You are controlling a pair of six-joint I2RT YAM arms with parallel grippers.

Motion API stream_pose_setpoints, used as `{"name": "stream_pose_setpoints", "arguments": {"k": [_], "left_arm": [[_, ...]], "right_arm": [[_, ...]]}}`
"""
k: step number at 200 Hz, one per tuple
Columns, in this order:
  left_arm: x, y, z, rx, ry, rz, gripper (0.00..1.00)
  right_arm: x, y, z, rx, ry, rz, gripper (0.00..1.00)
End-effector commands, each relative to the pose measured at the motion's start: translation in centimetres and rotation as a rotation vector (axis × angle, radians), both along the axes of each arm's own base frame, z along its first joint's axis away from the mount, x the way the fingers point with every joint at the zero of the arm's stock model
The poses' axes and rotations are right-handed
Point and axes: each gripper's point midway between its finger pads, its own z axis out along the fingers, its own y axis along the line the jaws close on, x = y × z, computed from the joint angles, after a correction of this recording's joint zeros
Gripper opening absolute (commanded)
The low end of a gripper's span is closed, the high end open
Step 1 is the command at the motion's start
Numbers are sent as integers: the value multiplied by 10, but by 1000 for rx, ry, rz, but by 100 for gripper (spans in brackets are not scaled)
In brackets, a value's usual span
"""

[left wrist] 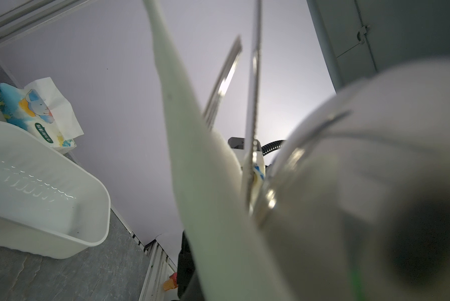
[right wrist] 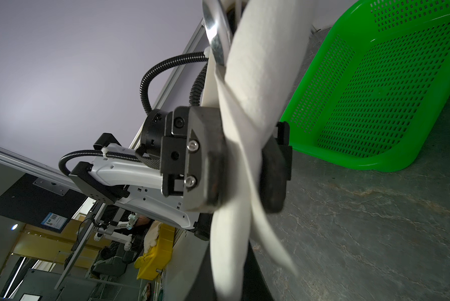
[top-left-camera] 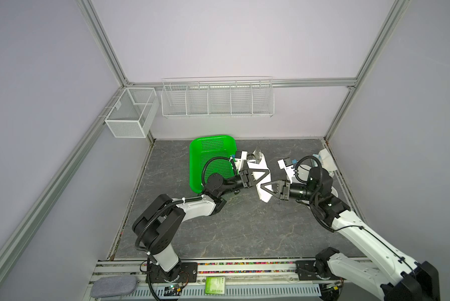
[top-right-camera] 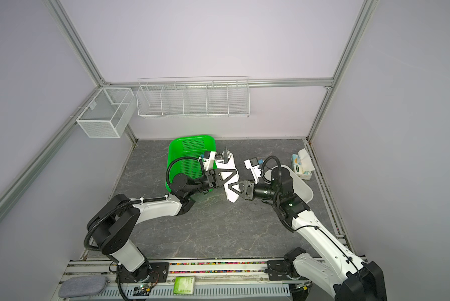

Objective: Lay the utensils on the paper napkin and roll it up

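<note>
The paper napkin (right wrist: pixel 255 78) is already rolled around the utensils (right wrist: pixel 214 31). The left jaws are clamped shut on the roll mid-length, with the utensil heads protruding beyond them. The right jaws are closed and appear to pinch the opposite end. Judged remaining: tighten the roll, then release it onto the bench (top-left-camera: pixel 218 221).

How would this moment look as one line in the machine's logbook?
paper napkin: rolled around utensils, tips sticking out | left gripper: clamped on roll | right gripper: shut on roll's near end
</note>
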Motion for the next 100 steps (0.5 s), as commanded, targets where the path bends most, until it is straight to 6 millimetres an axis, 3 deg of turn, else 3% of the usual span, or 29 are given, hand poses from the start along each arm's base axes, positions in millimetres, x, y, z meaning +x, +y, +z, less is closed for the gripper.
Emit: {"name": "stream_pose_setpoints", "arguments": {"k": [1,79,100], "left_arm": [[-3,7,5,-17,-11,9,13],[-2,8,6,-12,-10,20,0],[3,8,2,21,-2,35,0]], "right_arm": [[-2,-5,15,27,-80,-9,8],[1,-5,8,9,-63,-19,8],[2,-7,3,-17,-55,-35,16]]}}
